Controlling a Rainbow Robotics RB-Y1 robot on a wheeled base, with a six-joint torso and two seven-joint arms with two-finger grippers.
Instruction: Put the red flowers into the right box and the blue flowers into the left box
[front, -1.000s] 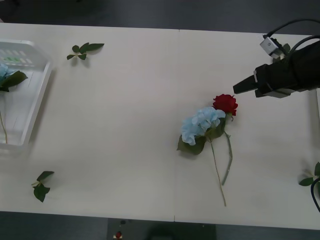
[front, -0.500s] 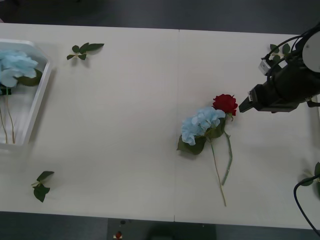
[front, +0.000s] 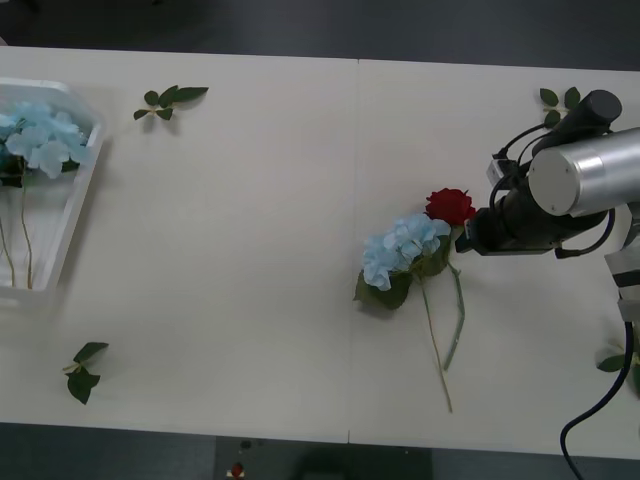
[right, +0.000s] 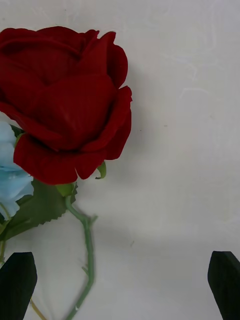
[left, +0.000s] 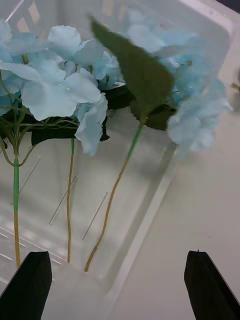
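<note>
Both pairs of jaws are standing spread, nothing between them. The right gripper is hanging low at the centre right of the front view, its black fingertips showing at the wrist picture's two lower corners, wide enough apart to take a stem. The deep-red artificial rose is lying on the pale table just ahead of that opening, its thin green stem running down between the fingers, nearer one of them, its bloom touching the pale-blue hydrangea cluster. The left gripper is hovering open over the shallow white translucent plastic tray at the upper left, where more blue clusters are lying, apparently already sorted.
</note>
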